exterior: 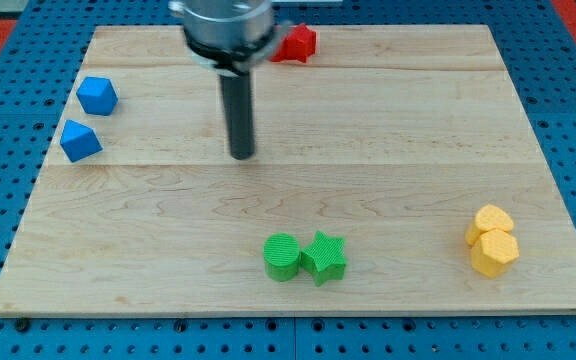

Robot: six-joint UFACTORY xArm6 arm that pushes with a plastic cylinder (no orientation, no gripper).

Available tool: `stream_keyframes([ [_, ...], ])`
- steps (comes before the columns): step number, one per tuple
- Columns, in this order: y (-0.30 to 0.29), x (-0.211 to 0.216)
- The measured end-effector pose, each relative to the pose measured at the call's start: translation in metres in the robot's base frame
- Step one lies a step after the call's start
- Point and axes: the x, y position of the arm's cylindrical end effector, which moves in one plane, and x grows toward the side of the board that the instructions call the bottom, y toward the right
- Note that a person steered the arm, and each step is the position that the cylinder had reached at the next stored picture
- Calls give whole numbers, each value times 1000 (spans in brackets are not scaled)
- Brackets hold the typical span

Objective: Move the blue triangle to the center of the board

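Note:
Two blue blocks lie near the board's left edge. The lower one (80,140) looks like the blue triangle; the upper one (97,96) looks like a blue cube or hexagon. My tip (242,155) rests on the board left of its middle, well to the right of both blue blocks and apart from them. The dark rod rises from the tip to the arm's end at the view's top.
A red block (295,43) sits at the top edge, partly behind the arm. A green cylinder (282,257) touches a green star (323,258) near the bottom middle. Two yellow blocks (492,240) touch each other at the lower right. The wooden board (388,130) lies on a blue pegboard.

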Motion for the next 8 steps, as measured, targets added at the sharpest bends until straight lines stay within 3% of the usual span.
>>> stream_keyframes([
  [2, -119, 57],
  [3, -210, 40],
  [4, -222, 36],
  [6, -201, -2],
  [8, -43, -7],
])
